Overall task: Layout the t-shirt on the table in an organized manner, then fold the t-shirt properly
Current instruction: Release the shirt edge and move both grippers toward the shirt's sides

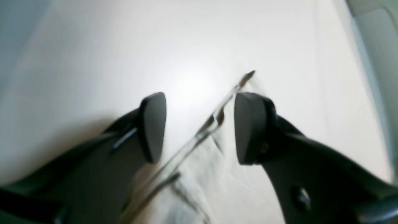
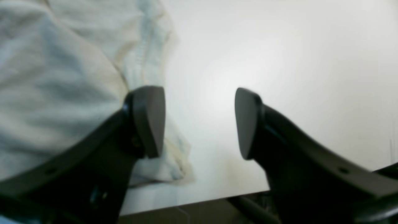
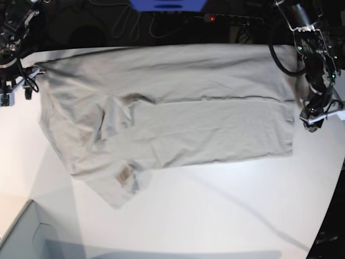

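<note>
T-shirt (image 3: 178,116) spread on table (image 3: 215,210), left fingers (image 1: 248,127) parted, right fingers (image 2: 149,121) parted beside cloth edge

Beyond the far edge of the work surface the room is dark, with loose black cables (image 3: 135,24) strung across it. Among those cables sits a blue object (image 3: 168,5), and just to its right a black power strip (image 3: 232,19) shows a small red light. A pale box corner (image 3: 24,234) lies well below the blue object, at the near left.
</note>
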Controlling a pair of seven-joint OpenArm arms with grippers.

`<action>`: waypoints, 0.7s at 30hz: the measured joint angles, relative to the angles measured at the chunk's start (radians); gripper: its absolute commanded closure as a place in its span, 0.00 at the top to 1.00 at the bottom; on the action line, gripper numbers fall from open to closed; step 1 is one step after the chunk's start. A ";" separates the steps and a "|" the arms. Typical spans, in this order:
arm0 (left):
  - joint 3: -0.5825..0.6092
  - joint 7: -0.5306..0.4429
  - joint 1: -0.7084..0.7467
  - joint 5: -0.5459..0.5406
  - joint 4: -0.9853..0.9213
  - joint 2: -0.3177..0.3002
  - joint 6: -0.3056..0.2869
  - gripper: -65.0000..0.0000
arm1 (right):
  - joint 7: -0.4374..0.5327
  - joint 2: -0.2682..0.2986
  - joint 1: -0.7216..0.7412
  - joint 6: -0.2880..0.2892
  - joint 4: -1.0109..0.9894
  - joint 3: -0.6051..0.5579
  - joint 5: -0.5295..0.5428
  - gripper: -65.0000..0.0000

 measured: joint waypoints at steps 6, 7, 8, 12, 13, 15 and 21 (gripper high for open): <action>0.030 0.003 -0.139 0.141 -0.135 0.009 -0.010 0.53 | -0.002 -0.026 0.008 0.001 0.000 -0.024 -0.010 0.55; 0.053 0.002 -0.146 0.145 -0.142 0.004 -0.009 0.53 | -0.002 -0.026 0.008 0.000 0.000 -0.033 -0.010 0.55; 0.076 0.002 -0.149 0.145 -0.145 0.002 -0.009 0.53 | -0.003 -0.026 0.005 0.001 0.000 -0.040 -0.010 0.55; 0.147 0.006 -0.170 0.152 -0.156 0.008 -0.005 0.53 | -0.002 -0.029 0.003 0.001 0.000 -0.044 -0.010 0.55; 0.150 0.006 -0.187 0.154 -0.169 0.007 -0.010 0.53 | -0.003 -0.029 0.003 0.001 0.000 -0.044 -0.010 0.55; 0.152 -0.002 -0.237 0.160 -0.232 -0.002 -0.010 0.53 | -0.003 -0.029 0.003 0.001 0.000 -0.044 -0.010 0.55; 0.151 -0.007 -0.390 0.159 -0.484 -0.061 -0.005 0.53 | -0.002 -0.024 0.014 0.001 0.000 -0.043 -0.010 0.55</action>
